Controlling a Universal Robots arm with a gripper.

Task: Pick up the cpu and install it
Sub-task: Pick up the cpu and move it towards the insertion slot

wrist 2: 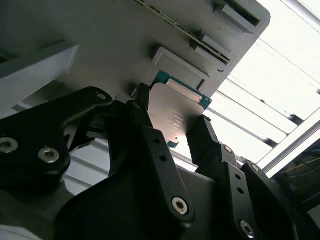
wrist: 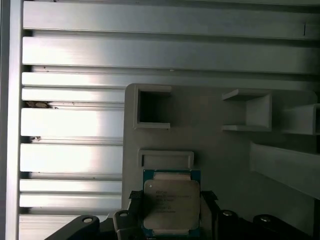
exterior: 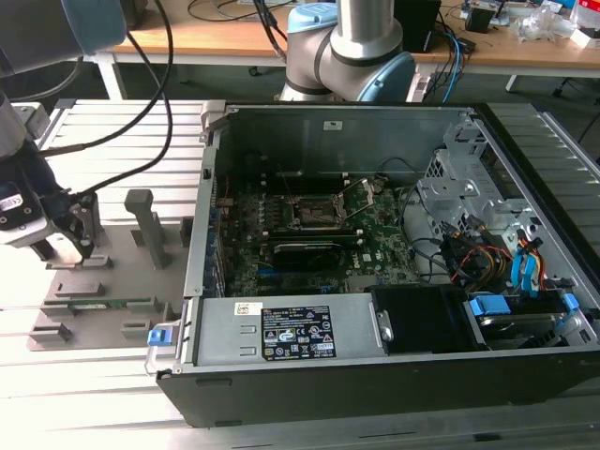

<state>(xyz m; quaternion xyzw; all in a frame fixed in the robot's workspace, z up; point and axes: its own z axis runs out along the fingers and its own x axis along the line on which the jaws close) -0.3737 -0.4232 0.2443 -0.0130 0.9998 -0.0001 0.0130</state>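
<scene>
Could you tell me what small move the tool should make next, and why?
Probably a short, straight lift: the tool appears to grip two opposite edges of the cpu, which is low over the grey fixture, well apart from the socket in the computer case.

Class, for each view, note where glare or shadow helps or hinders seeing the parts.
Second wrist view: aluminium slats blown out white, cpu reflecting softly; first wrist view: glare band across the slats, cpu evenly lit; exterior view: motherboard socket shaded inside the computer case.
</scene>
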